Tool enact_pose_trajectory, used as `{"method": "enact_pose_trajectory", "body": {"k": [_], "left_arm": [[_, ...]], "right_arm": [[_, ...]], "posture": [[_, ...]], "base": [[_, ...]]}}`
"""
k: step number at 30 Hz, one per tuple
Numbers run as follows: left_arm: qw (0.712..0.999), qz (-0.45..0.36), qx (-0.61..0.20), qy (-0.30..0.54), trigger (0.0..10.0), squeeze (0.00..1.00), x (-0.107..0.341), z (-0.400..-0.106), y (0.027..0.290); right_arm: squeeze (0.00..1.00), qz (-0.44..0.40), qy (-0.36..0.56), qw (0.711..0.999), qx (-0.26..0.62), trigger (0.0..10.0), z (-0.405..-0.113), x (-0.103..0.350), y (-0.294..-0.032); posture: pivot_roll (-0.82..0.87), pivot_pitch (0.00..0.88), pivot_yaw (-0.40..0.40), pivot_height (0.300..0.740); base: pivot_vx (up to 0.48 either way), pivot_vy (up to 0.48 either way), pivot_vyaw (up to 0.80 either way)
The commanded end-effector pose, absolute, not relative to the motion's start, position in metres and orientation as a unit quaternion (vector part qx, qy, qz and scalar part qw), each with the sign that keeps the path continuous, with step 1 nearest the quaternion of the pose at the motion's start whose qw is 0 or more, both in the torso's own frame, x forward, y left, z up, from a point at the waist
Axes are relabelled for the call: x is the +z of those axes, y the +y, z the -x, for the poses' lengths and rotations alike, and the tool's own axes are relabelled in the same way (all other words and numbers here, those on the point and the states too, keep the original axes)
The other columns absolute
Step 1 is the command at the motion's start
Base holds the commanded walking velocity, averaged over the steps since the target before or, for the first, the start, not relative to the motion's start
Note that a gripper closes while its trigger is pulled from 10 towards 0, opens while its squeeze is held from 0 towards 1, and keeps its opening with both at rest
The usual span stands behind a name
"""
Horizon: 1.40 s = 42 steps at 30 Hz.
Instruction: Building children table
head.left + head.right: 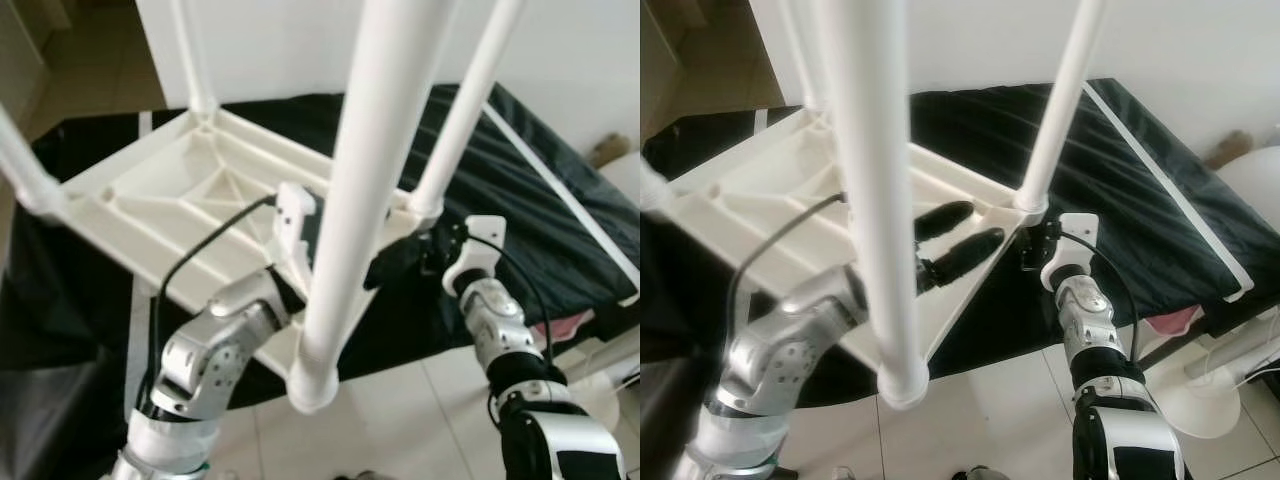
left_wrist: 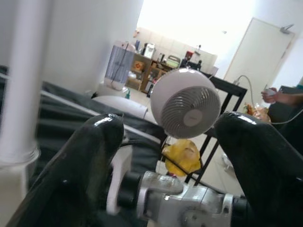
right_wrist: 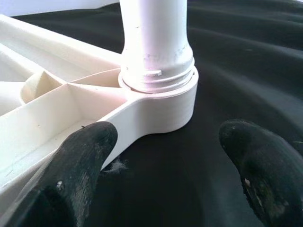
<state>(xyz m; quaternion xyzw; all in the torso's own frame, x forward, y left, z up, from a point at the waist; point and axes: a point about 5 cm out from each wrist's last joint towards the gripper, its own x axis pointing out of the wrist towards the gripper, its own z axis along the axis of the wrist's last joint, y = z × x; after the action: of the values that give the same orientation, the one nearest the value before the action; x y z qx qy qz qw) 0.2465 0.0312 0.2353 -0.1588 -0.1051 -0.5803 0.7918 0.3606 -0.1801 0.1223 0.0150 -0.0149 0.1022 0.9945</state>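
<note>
Children's table top (image 1: 170, 195) lies upside down on a black cover (image 1: 520, 190) spread over a low bed-like surface, its ribbed underside facing up. Four white legs show in the eye views, all rising from the corners: the near leg (image 1: 360, 200), the right leg (image 1: 465, 110), the far leg (image 1: 192, 55) and the left leg (image 1: 22, 165). In the right wrist view the right leg's base (image 3: 158, 71) sits in its round corner socket (image 3: 165, 106), though a narrow ring of thread seems to show above the collar, so it may not be fully seated. By my judgement the assembly is nearly done; what remains is to tighten any loose leg and turn the table onto its feet.

Each leg's long axis runs upward and roughly square to the top, foot ends pointing at the ceiling.

Left gripper (image 1: 955, 245) reaches over the underside behind the near leg, jaws a little apart and holding nothing. Right gripper (image 3: 175, 156) hovers just beside the right corner socket, jaws wide and empty, the socket ahead between the fingers.
</note>
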Motion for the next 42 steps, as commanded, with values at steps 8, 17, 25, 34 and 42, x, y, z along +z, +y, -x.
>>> {"method": "enact_pose_trajectory", "body": {"k": [8, 17, 25, 34, 42], "left_arm": [[0.813, 0.125, -0.557, -0.11, 10.0, 0.0, 0.234, -0.257, 0.044], [0.877, 0.08, -0.461, -0.112, 10.0, 0.0, 0.235, -0.286, 0.105], [0.883, 0.014, -0.457, -0.108, 10.0, 0.0, 0.229, -0.277, 0.147], [0.912, 0.039, -0.395, -0.101, 10.0, 0.0, 0.221, -0.272, 0.186], [0.87, 0.089, -0.482, -0.056, 10.0, 0.0, 0.204, -0.23, 0.186]], "right_arm": [[0.0, -0.011, -0.04, 0.999, 0.017, 10.0, -0.353, 0.121, -0.207], [0.0, -0.012, -0.092, 0.995, -0.035, 10.0, -0.332, 0.133, -0.245], [0.0, 0.019, -0.099, 0.994, 0.032, 10.0, -0.312, 0.141, -0.244], [0.0, 0.026, -0.097, 0.988, 0.114, 10.0, -0.289, 0.15, -0.231], [0.0, 0.04, -0.064, 0.973, 0.216, 10.0, -0.259, 0.151, -0.213]], "posture": [[0.02, 0.105, -0.011, 0.74], [0.01, 0.097, -0.014, 0.74], [0.01, 0.088, -0.017, 0.74], [0.0, 0.071, -0.008, 0.74], [0.01, 0.071, -0.022, 0.74]], "base": [[0.0, 0.0, 0.0], [0.0, 0.0, 0.0], [0.0, 0.0, 0.0], [0.0, 0.0, 0.0], [0.0, 0.0, 0.0]]}}
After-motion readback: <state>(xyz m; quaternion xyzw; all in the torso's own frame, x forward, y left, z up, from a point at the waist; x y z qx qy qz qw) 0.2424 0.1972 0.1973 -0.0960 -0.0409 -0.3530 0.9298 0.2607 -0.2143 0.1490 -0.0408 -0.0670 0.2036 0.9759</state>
